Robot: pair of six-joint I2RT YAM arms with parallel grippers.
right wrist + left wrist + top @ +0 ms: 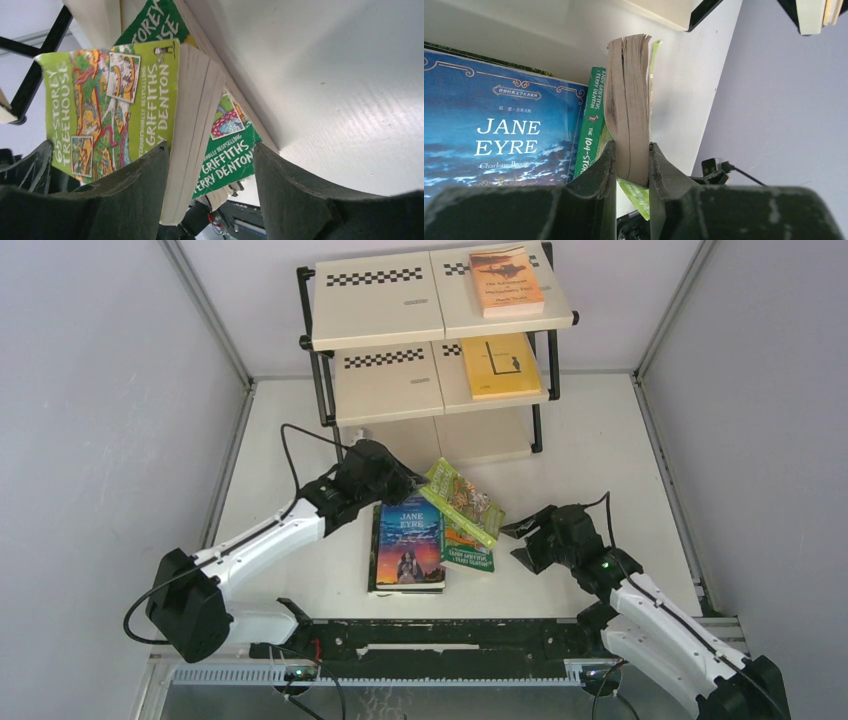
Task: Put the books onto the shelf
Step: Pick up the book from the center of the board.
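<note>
The table [600, 460] was the biggest thing in shot, with the shelf [385, 315] parked at its 12 o'clock. Dead centre, Jane Eyre [408, 540] lay flat, and a dark green paperback [470, 555] lay flat at its 3 o'clock. The lime-green Treehouse paperback [462, 500] was tilted up off that pile. A yellow book [498, 365] sat on the middle board and a small orange book [506, 280] on the top one, both toward the shelf's 3 o'clock end.

The left gripper [631, 150] came in from the Treehouse book's 9 o'clock and was pinching it across the page block. The right gripper [210, 150] sat at its 4 o'clock, jaws spread wide around the page edge, not squeezing anything as far as I could tell.

My take: it's a light, floppy paperback with a glossy cover, so kinda slippery, and the pages would fan if grabbed by a corner. I'd clamp the full thickness, close to the spine.
</note>
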